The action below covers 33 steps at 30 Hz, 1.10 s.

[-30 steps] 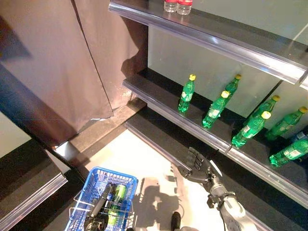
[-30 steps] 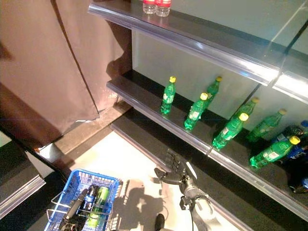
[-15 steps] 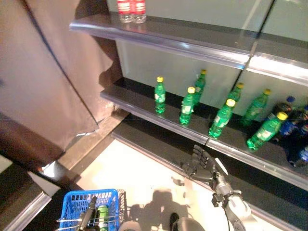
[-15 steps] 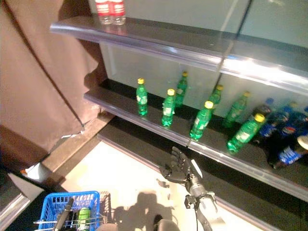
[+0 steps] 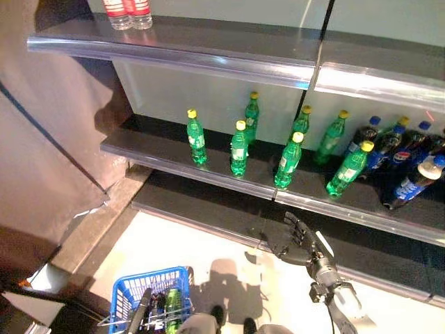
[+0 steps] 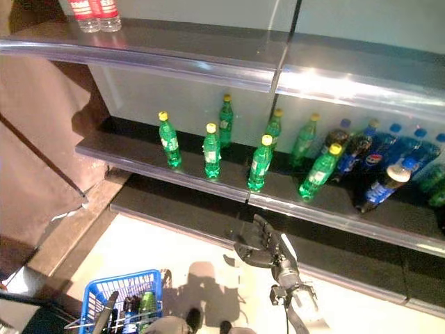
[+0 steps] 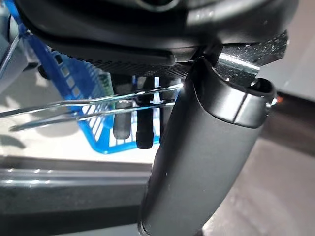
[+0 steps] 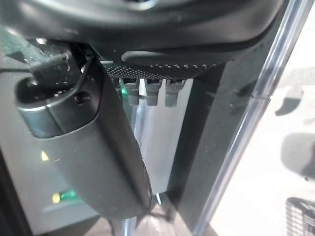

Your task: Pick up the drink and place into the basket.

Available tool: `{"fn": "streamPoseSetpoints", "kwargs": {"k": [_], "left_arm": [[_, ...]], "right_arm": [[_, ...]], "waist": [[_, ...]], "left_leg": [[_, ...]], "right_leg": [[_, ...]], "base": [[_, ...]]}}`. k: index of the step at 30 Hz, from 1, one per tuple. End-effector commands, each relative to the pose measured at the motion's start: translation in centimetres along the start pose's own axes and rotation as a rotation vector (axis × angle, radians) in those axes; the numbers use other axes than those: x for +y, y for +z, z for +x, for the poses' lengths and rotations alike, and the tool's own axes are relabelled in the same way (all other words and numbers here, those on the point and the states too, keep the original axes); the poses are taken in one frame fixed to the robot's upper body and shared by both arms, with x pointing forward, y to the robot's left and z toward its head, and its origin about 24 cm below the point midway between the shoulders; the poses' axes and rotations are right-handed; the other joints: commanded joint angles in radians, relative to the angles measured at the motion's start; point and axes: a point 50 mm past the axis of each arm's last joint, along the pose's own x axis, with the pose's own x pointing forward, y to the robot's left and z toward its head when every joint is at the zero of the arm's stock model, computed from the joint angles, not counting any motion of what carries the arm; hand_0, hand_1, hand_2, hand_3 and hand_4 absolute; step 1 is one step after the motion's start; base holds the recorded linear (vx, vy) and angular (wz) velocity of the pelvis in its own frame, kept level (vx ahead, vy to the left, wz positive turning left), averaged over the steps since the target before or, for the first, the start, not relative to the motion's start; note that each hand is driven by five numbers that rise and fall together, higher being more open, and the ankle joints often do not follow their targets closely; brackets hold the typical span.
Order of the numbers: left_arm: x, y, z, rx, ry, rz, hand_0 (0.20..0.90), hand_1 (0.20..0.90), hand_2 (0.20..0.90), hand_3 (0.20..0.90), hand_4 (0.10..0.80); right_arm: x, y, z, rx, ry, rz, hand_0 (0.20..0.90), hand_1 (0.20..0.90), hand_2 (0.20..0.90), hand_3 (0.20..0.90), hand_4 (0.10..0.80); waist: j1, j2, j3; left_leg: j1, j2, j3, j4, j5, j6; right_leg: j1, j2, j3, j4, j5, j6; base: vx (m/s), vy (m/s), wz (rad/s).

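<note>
Dark-fingered, my right robot hand [image 5: 293,239] hangs spread and empty below the shelf [image 5: 208,167], green drink bottles [image 5: 238,148] standing just above it, while my left robot hand [image 7: 147,125] curls round the blue basket's [image 5: 132,292] handle.

silver-grey arm, dark right hand [image 5: 292,240], white strip on its back
</note>
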Motion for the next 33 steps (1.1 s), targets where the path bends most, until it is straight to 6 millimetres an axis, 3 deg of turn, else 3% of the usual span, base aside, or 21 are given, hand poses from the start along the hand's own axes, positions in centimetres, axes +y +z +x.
{"fn": "streamPoseSetpoints", "kwargs": {"k": [1,4,7,8,9,12,14,16,19,23,26,28,33], "left_arm": [[-5.3,3.8,1.0,-0.148,-0.312,0.095,0.300,0.300,0.300,0.200,0.100],[-5.7,4.2,1.1,-0.146,-0.329,0.103,0.300,0.300,0.300,0.200,0.100],[-6.4,4.5,1.3,-0.151,-0.337,0.106,0.300,0.300,0.300,0.200,0.100],[-6.4,4.5,1.3,-0.152,-0.337,0.106,0.300,0.300,0.300,0.200,0.100],[-6.8,4.8,1.4,-0.157,-0.335,0.104,0.300,0.300,0.300,0.200,0.100],[-7.3,5.2,1.4,-0.163,-0.334,0.102,0.300,0.300,0.300,0.200,0.100],[-7.7,5.2,1.4,-0.165,-0.339,0.097,0.300,0.300,0.300,0.200,0.100],[-7.7,5.0,1.3,-0.164,-0.341,0.097,0.300,0.300,0.300,0.200,0.100],[-8.1,5.0,1.5,-0.160,-0.342,0.111,0.300,0.300,0.300,0.200,0.100],[-7.7,5.2,1.5,-0.167,-0.329,0.130,0.300,0.300,0.300,0.200,0.100],[-7.6,5.4,1.5,-0.176,-0.317,0.141,0.300,0.300,0.300,0.200,0.100],[-7.8,5.4,1.5,-0.180,-0.308,0.147,0.300,0.300,0.300,0.200,0.100],[-7.0,4.7,1.2,-0.158,-0.286,0.166,0.300,0.300,0.300,0.200,0.100]], "right_arm": [[0.1,4.9,0.3,-0.269,0.020,0.001,0.900,0.900,0.900,0.900,0.800],[0.0,5.3,0.2,-0.298,-0.002,0.005,0.900,0.900,0.900,0.900,0.800],[0.3,5.9,0.2,-0.325,-0.012,0.008,0.900,0.900,0.900,0.900,0.800],[0.3,5.9,0.2,-0.328,-0.013,0.006,0.900,0.900,0.900,0.900,0.800],[0.4,6.2,0.2,-0.340,-0.016,0.004,0.900,0.900,0.900,0.900,0.800],[0.2,6.5,0.1,-0.358,-0.031,0.004,0.900,0.900,0.900,0.900,0.800],[-0.2,6.8,0.1,-0.379,-0.050,0.012,0.900,0.900,0.900,0.900,0.800],[-0.3,7.1,0.2,-0.397,-0.060,0.016,0.900,0.900,0.900,0.900,0.800],[-0.8,7.4,0.7,-0.410,-0.080,0.023,0.900,0.900,0.900,0.900,0.800],[-0.9,7.4,0.7,-0.410,-0.085,0.035,0.900,0.900,0.900,0.900,0.800],[-0.7,7.3,0.3,-0.405,-0.079,0.046,0.900,0.900,0.900,0.900,0.800],[-0.7,7.0,0.2,-0.394,-0.080,0.051,0.900,0.900,0.900,0.900,0.800],[-1.0,7.3,0.3,-0.388,-0.088,0.022,0.900,0.900,0.900,0.900,0.800]], "waist": [[-0.013,-0.036,-0.062],[-0.024,-0.036,-0.061],[-0.034,-0.034,-0.060],[-0.034,-0.035,-0.061],[-0.035,-0.030,-0.062],[-0.038,-0.028,-0.061],[-0.035,-0.040,-0.060],[-0.036,-0.055,-0.059],[-0.050,-0.072,-0.061],[-0.052,-0.080,-0.070],[-0.063,-0.084,-0.080],[-0.065,-0.085,-0.090],[-0.043,-0.078,-0.112]], "left_leg": [[0.005,-0.051,0.013,0.018,-0.048,0.002],[0.034,-0.049,0.017,0.013,-0.071,0.032],[0.048,-0.057,0.023,-0.001,-0.080,0.067],[0.047,-0.058,0.024,-0.002,-0.081,0.069],[0.051,-0.061,0.028,-0.007,-0.084,0.080],[0.062,-0.058,0.035,-0.011,-0.091,0.084],[0.078,-0.066,0.036,-0.019,-0.096,0.077],[0.091,-0.078,0.029,-0.023,-0.109,0.069],[0.126,-0.091,0.000,-0.043,-0.133,0.061],[0.148,-0.083,-0.030,-0.064,-0.134,0.056],[0.151,-0.072,-0.047,-0.074,-0.143,0.062],[0.150,-0.061,-0.055,-0.080,-0.144,0.056],[0.157,0.034,-0.018,-0.080,-0.135,-0.019]], "right_leg": [[0.120,-0.047,-0.089,-0.099,0.024,0.079],[0.061,-0.069,-0.078,0.016,0.018,0.099],[-0.028,-0.088,-0.061,0.191,0.084,0.136],[-0.038,-0.090,-0.058,0.204,0.088,0.138],[-0.095,-0.113,-0.056,0.319,0.159,0.142],[-0.153,-0.126,-0.044,0.386,0.214,0.136],[-0.158,-0.153,-0.068,0.247,0.231,0.131],[-0.153,-0.164,-0.088,0.067,0.240,0.144],[-0.157,-0.134,-0.094,-0.172,0.276,0.180],[-0.183,-0.117,-0.093,-0.212,0.310,0.195],[-0.185,-0.102,-0.038,-0.186,0.303,0.195],[-0.152,-0.094,-0.017,-0.199,0.283,0.189],[-0.040,-0.111,-0.079,-0.233,0.205,0.153]], "base": [[0.162,0.198,-0.42],[0.121,0.196,-0.26],[0.083,0.188,-0.08],[0.063,0.187,-0.18],[0.054,0.146,-0.17],[0.076,0.104,-0.22],[0.114,-0.011,-0.22],[0.148,-0.086,-0.37],[0.206,-0.161,-0.57],[0.179,-0.221,0.19],[0.179,-0.281,0.59],[0.196,-0.317,0.42],[0.145,-0.289,0.64]]}}
